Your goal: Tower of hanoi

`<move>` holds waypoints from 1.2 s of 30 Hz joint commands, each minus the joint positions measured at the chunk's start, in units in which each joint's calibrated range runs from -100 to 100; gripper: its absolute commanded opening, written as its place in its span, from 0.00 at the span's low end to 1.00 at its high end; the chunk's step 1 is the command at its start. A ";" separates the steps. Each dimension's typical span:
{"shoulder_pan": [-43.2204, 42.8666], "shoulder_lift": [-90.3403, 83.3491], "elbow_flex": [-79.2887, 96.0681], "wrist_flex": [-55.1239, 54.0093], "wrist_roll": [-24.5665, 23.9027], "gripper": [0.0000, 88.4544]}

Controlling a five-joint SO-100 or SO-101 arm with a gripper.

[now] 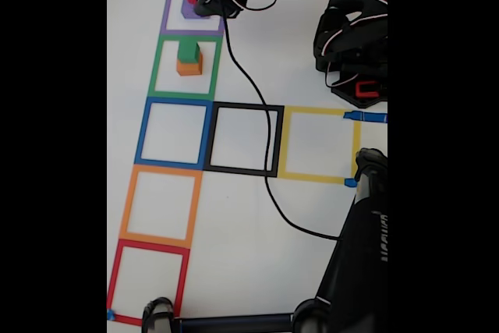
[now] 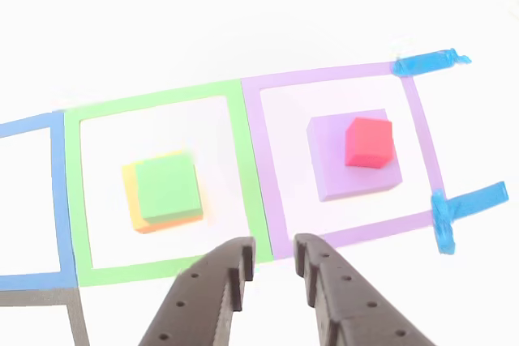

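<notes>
On the white desk (image 1: 312, 208), the purple-taped square (image 2: 268, 192) serves as landmark. The purple cube (image 2: 336, 172) sits inside it, with the red cube (image 2: 369, 143) on top. In the neighbouring green-taped square (image 2: 77, 192), the orange cube (image 2: 131, 200) carries the green cube (image 2: 168, 188). The fingers (image 2: 272, 258) hover at the purple square's near edge, slightly parted and holding nothing.

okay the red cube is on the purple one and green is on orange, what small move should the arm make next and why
Probably ease the gripper forward and to the right in the other view until it straddles the red cube. That cube tops the purple cube, so it is free to lift, and the open jaws now sit short of it, over the tape between the two squares. The green cube on the orange cube can wait.
</notes>
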 commanded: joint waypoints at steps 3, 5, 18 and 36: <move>3.92 0.24 -25.92 20.79 0.00 0.01; 5.16 1.77 -33.01 25.81 0.00 0.01; 11.59 5.97 -51.19 39.17 0.00 0.01; 17.34 -1.06 14.53 -26.42 0.00 0.28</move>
